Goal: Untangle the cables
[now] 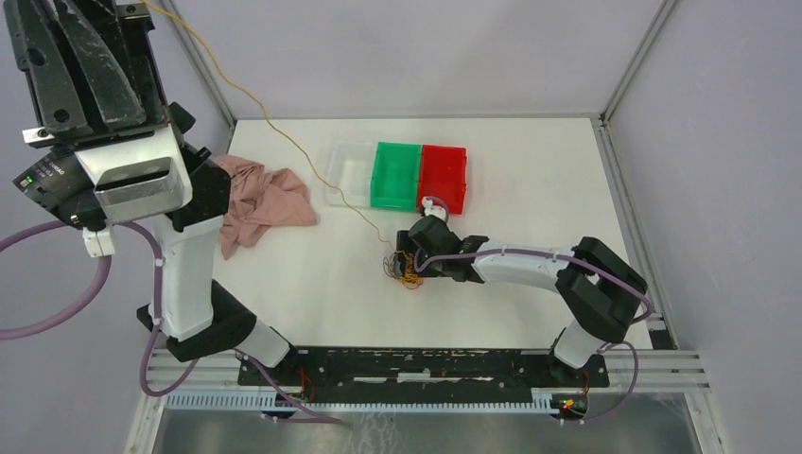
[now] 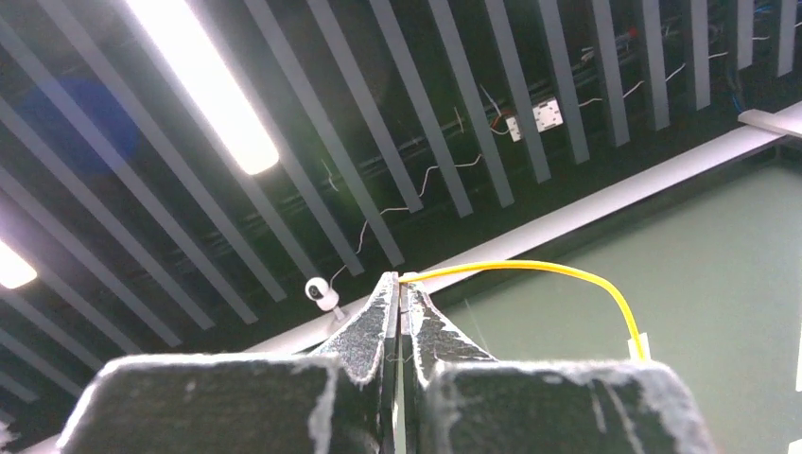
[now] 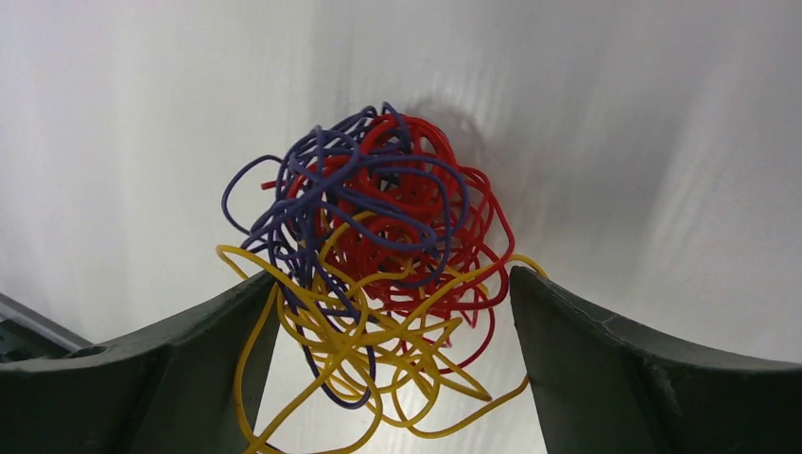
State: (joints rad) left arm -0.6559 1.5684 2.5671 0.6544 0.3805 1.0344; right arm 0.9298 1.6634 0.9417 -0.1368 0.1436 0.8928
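The left pincer (image 2: 401, 287) is pinching a yellow cable (image 2: 530, 266) at its tips, fingers pressed together. The cable is arcing right and down. A slatted ceiling (image 2: 441, 95), strip light (image 2: 203, 95) and small white camera (image 2: 322, 293) are showing behind.

I see thin cables (image 3: 378, 284) that look smooth and a bit shiny, like plastic. The table (image 1: 312, 303) is smooth and dull. The cloth (image 1: 270, 199) is soft and wrinkly. The left end effector (image 2: 399, 284) is black, rough and scuffed. The bins (image 1: 395, 180) look like shiny plastic.
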